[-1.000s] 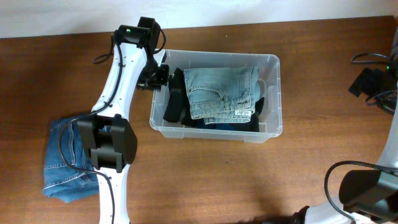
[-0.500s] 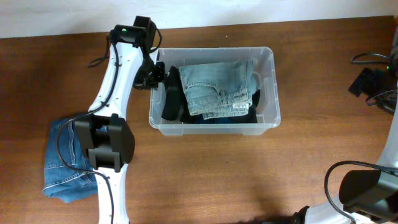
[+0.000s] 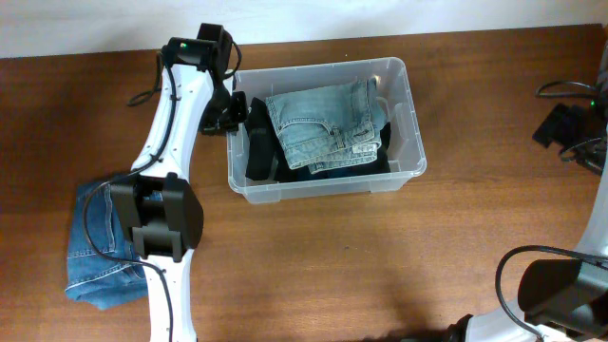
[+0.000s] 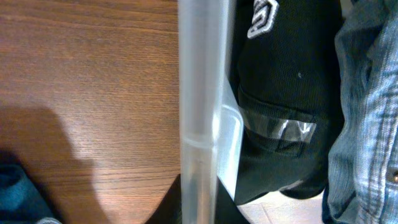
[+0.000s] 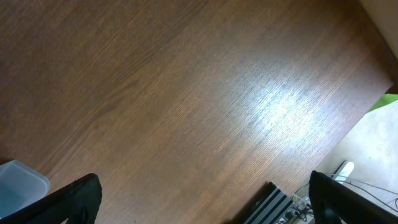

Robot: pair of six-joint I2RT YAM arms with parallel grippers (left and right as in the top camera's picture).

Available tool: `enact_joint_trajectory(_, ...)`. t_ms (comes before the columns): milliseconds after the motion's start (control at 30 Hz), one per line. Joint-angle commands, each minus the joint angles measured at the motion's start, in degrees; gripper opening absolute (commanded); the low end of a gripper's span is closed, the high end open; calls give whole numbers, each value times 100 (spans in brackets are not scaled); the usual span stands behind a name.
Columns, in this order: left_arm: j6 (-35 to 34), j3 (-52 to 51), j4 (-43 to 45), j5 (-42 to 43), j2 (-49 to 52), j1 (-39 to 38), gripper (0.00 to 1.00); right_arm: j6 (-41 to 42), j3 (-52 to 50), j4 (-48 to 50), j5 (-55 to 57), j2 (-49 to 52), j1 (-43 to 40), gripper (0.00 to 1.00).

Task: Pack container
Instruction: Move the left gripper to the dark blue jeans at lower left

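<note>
The clear plastic container (image 3: 328, 190) stands at the middle of the table, slightly turned. It holds folded light blue jeans (image 3: 323, 128) on top of black garments (image 3: 258, 152). My left gripper (image 3: 233, 109) is shut on the container's left rim. In the left wrist view the rim (image 4: 198, 93) runs between my dark fingers (image 4: 165, 208), with the black garment (image 4: 286, 93) and the jeans (image 4: 367, 124) inside. My right gripper (image 5: 205, 199) is open and empty over bare wood; a container corner (image 5: 18, 186) shows at the lower left.
Another folded pair of blue jeans (image 3: 90, 252) lies on the table at the left, beside my left arm. The right arm (image 3: 560, 123) and its cables sit at the table's right edge. The table's far edge runs just behind the container.
The container has moved toward the far edge of the table and turned a little, held at its left rim by my left gripper. The right arm has not moved.
</note>
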Motion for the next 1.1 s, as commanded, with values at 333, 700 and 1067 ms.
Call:
enact_joint_trajectory(333, 101, 920, -332, -197, -105, 96, 58, -15, 11, -2, 68, 42, -11, 99)
enact_joint_trajectory(700, 81, 3152, -1377, -715, -463, 168, 99, -15, 11, -2, 68, 42, -11, 98)
enact_joint_trajectory(1067, -275, 2920, -1377, -750, -1486, 1078, 99, -15, 11, -2, 68, 42, -11, 98)
